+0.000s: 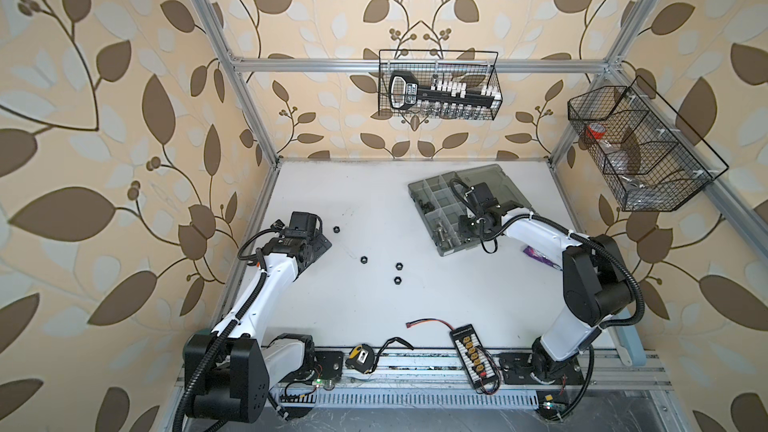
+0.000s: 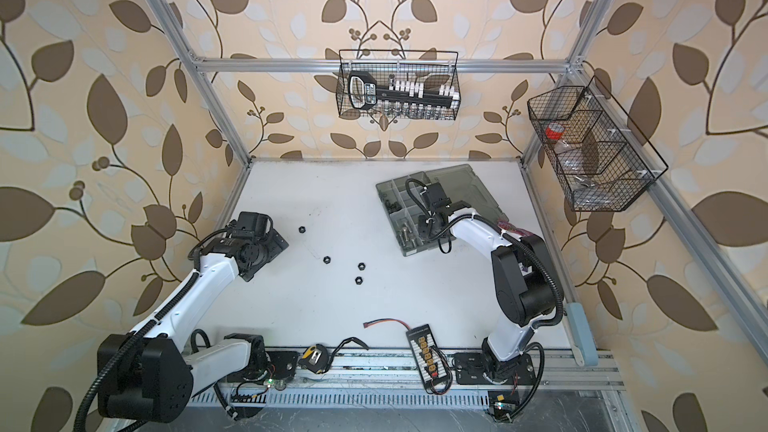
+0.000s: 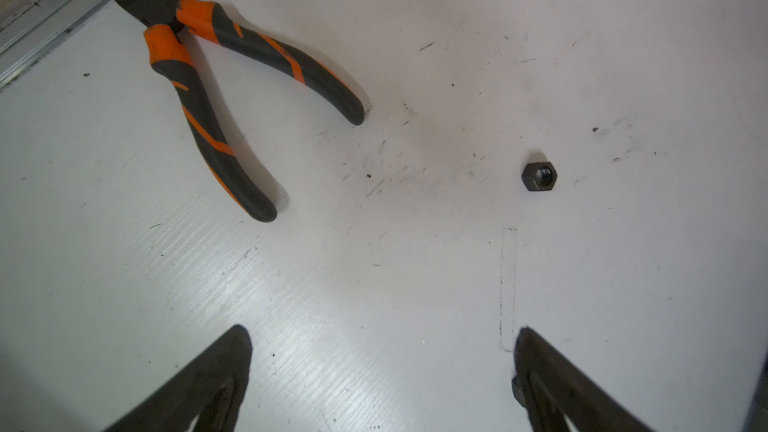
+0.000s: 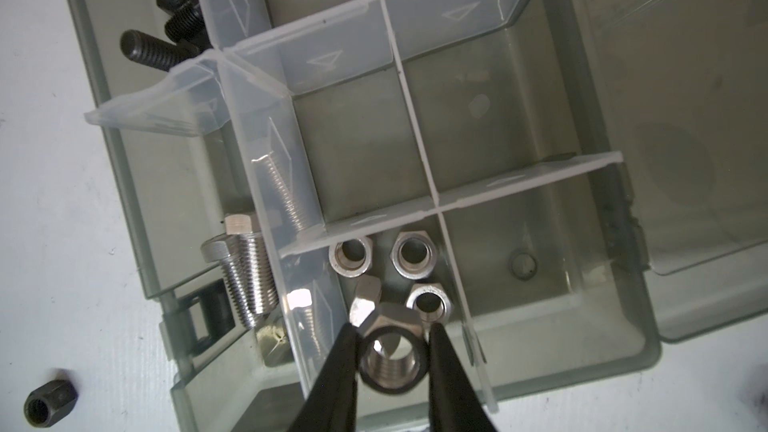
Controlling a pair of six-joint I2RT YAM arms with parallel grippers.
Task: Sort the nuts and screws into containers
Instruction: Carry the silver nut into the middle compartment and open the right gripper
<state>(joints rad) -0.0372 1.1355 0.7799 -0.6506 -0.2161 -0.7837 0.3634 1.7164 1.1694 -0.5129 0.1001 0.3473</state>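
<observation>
Silver nut [image 4: 392, 361] pinched in right tool [image 4: 394, 328] over walled compartment [image 4: 374, 224]; left tool [image 3: 381, 329] gapes above white table [image 3: 374, 263].

Twin overhead views of the whole table [image 1: 374, 201]; wrist cameras close above table and organizer case [image 4: 582, 326].

Silver nut [image 4: 395, 367] between the jaws, above four nuts [image 4: 351, 261] in a compartment [image 4: 382, 259]

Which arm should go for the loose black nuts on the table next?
Left. The left gripper is open and empty over the table, with a black nut just ahead of it. The right gripper is shut on a silver nut above the organizer case.
</observation>
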